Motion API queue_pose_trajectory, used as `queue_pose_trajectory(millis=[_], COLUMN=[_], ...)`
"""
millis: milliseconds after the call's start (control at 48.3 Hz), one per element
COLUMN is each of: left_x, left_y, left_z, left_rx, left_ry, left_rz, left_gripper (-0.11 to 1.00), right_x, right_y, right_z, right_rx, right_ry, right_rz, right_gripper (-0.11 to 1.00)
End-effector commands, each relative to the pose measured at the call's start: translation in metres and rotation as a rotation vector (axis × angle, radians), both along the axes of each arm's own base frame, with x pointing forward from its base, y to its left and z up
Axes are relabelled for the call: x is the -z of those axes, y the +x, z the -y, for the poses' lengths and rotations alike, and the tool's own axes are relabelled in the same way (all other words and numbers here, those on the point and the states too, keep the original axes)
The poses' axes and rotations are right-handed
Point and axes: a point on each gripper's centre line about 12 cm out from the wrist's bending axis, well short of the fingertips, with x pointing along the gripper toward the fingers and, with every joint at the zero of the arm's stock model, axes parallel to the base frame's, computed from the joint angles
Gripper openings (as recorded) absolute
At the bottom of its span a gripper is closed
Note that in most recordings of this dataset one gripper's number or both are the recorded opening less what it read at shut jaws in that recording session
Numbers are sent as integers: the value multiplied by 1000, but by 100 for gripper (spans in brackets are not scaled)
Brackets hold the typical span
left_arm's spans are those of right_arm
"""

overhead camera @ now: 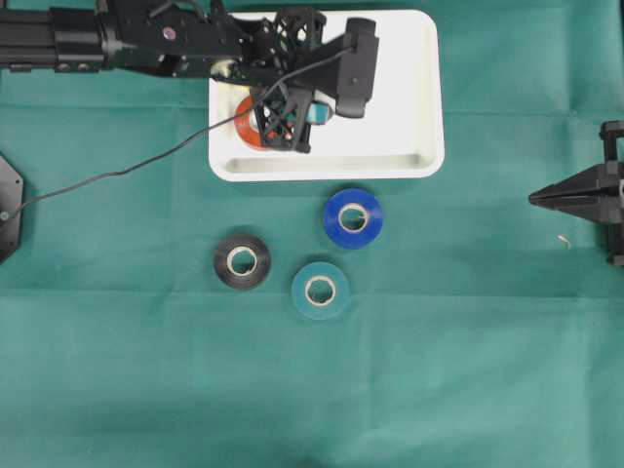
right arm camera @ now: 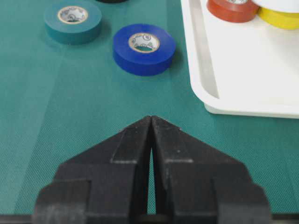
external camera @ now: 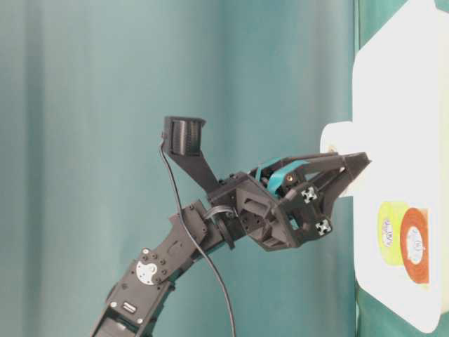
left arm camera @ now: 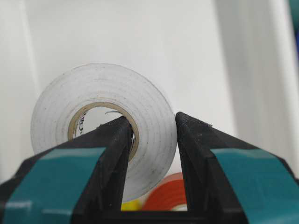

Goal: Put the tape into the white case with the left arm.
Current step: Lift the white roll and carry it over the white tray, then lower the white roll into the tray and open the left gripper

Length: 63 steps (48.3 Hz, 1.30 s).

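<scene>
My left gripper (left arm camera: 149, 135) was clamped on a white tape roll (left arm camera: 105, 126): one finger (left arm camera: 110, 140) sat inside the cardboard core, the other pressed the outer face, so the roll's wall was pinched between them with only a narrow gap left. The roll was tilted in my hold, nearer flat than on edge, above the white case (overhead camera: 419, 88). From overhead my own arm and wrist camera hid that roll completely; from table level a good part of it showed around my fingers, against the tray. Below it an orange roll (left arm camera: 170, 191) and a bit of a yellow roll (left arm camera: 131, 204) lay in the case, both mostly hidden behind my fingers. In the overhead view just an orange arc (overhead camera: 244, 125) peeked out from under my lattice frame, and the yellow one could not be made out at all.

My right gripper (right arm camera: 152, 122) rested at the far edge of the green cloth (overhead camera: 468, 341), its fingers drawn together to a point and holding nothing. On the cloth in front of the case lay a blue roll (overhead camera: 353, 217), a black roll (overhead camera: 242, 261) and a teal roll (overhead camera: 320, 290), each apart from the others. The black one was cut off at the top edge of my right wrist view.
</scene>
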Motion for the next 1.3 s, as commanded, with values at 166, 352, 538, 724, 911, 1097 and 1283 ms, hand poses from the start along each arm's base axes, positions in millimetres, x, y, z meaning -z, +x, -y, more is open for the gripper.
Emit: queue_pose_trajectory(millis=[166,352,538,724,911,1097,1283], left_x=[-1,9,13,13,13,10,3], left_y=[-3,-2,-1,-1,-2,-3,-8], left_z=[-18,-20,-19,-22,-23,-21,-19], left_rx=[2,10,14,5,1,5,4], left_ry=[53,60,60,62,60,62,65], left_rz=[51,47,42,51,51,55,65], left_gripper=[29,29,29,29,29,69,86], right_x=[-5,-4,-5,-4,-4,-5,-5], right_y=[2,2,2,2,2,2,2], right_z=[0,0,0,0,0,0,0], right_rx=[1,1,1,1,1,1,1], right_ry=[0,0,0,0,0,0,0], right_rz=[15,15,17,14,15,17,15], right_gripper=[-9,-9,-9,-9,-9,-9,-9])
